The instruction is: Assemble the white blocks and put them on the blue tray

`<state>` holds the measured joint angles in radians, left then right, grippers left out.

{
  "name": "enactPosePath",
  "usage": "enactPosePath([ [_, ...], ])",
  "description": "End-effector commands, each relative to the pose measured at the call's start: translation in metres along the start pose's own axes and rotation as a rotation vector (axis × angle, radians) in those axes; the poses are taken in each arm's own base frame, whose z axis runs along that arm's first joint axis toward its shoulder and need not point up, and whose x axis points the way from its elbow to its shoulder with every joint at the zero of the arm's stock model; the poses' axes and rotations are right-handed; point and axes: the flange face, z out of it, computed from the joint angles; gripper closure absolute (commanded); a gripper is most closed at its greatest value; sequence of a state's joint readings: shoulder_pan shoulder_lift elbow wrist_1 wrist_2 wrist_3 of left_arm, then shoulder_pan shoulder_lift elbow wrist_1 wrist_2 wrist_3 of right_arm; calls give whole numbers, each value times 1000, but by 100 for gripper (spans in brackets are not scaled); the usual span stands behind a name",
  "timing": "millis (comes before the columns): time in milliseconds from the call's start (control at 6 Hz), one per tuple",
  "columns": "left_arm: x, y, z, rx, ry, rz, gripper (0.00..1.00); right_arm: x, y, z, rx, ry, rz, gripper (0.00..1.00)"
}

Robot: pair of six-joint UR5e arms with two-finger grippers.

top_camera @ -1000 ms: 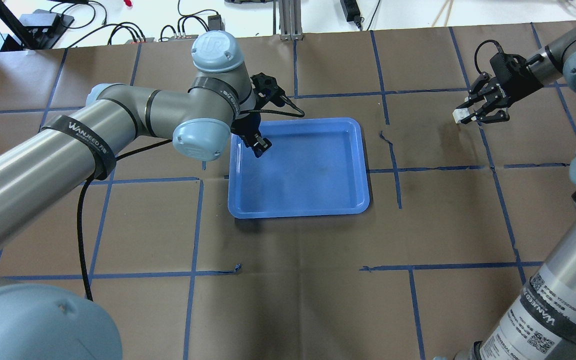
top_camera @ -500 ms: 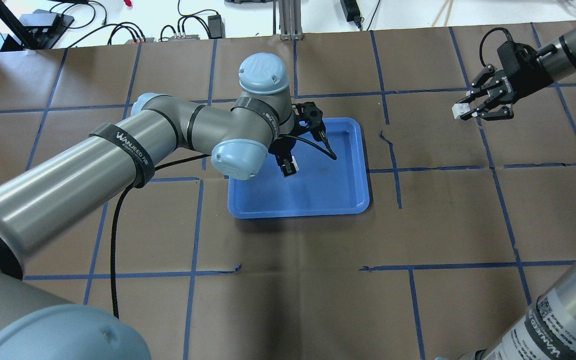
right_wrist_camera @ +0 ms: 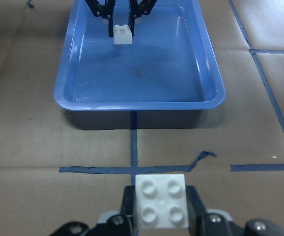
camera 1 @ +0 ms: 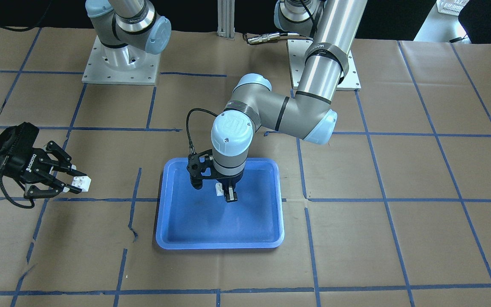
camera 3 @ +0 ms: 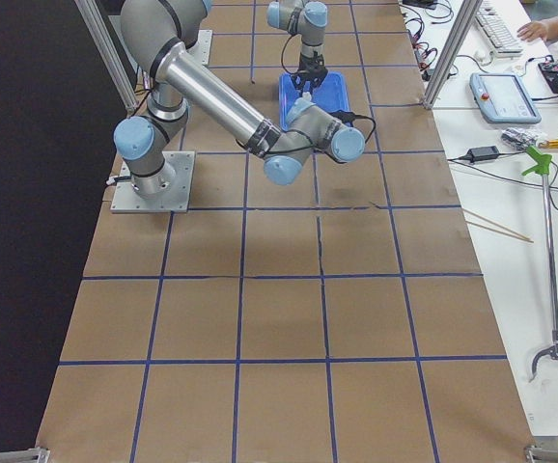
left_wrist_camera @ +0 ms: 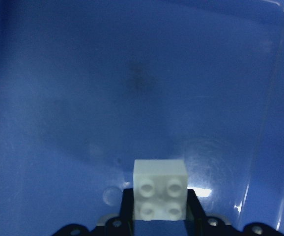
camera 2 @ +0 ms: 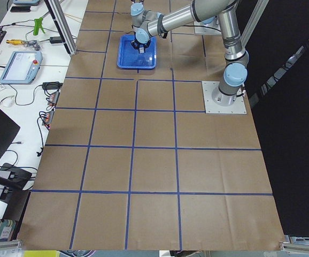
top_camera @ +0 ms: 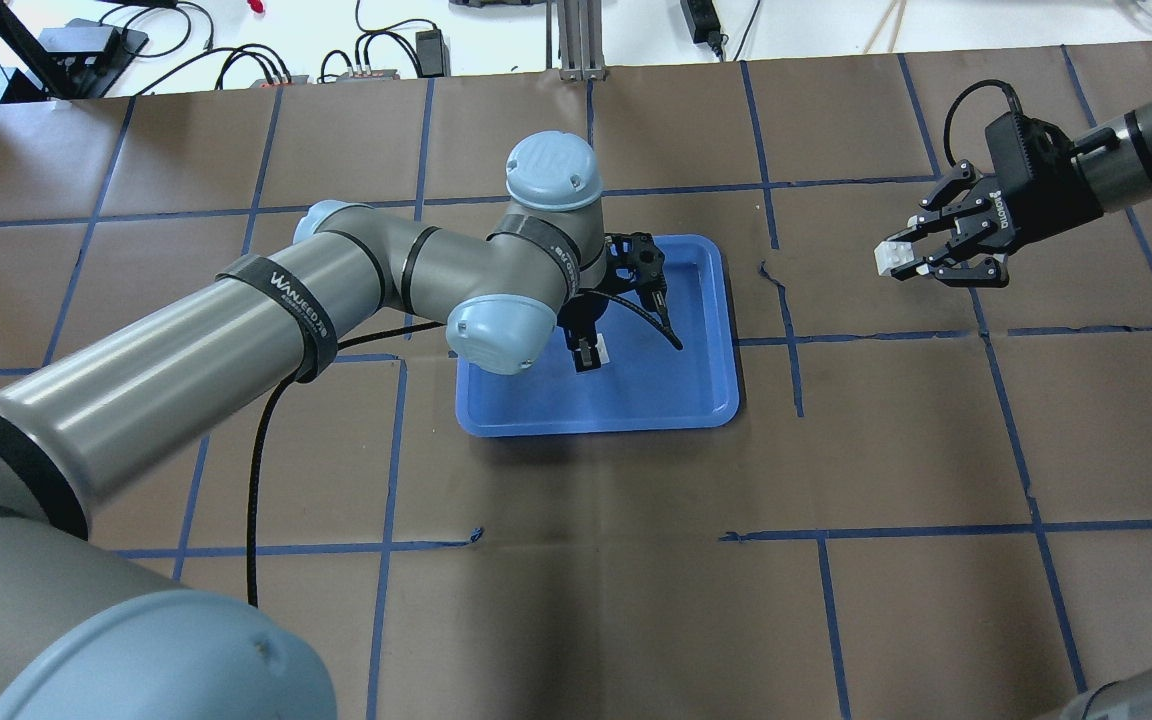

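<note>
Holding a white block tight, the left claw has moved a little further in over the blue tray. The right claw, clamped on a second white block, has slid closer to the tray, above the brown surface.

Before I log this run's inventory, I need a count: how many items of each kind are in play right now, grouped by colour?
White blocks: 2, one held in the left gripper over the tray, one held in the right gripper away from the tray
Blue tray: 1
Total: 3
</note>
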<state>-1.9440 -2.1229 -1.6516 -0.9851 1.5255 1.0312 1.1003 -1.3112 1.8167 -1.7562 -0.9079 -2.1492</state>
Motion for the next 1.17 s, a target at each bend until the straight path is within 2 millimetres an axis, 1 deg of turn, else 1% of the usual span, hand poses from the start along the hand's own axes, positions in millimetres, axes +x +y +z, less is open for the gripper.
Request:
enactPosePath([
  [0, -2, -1, 8, -2, -1, 5, 75, -22, -1, 16, -15, 13, -13, 68],
  [167, -2, -1, 8, -5, -6, 5, 52, -24, -1, 18, -10, 13, -11, 68],
  [333, 0, 1, 12, -11, 1, 3, 19, -24, -1, 18, -10, 13, -11, 68],
  [500, 0, 1, 9, -9, -1, 4, 13, -23, 2, 21, -6, 8, -6, 68],
  [667, 0, 0, -12, 3, -22, 5, 13, -23, 3, 22, -5, 6, -5, 68],
  [833, 5, 2, -50, 23, -52, -2, 13, -23, 3, 22, -2, 7, -2, 68],
  [1000, 11, 10, -98, 11, -44, -45, 13, -23, 2, 22, 0, 6, 24, 68],
])
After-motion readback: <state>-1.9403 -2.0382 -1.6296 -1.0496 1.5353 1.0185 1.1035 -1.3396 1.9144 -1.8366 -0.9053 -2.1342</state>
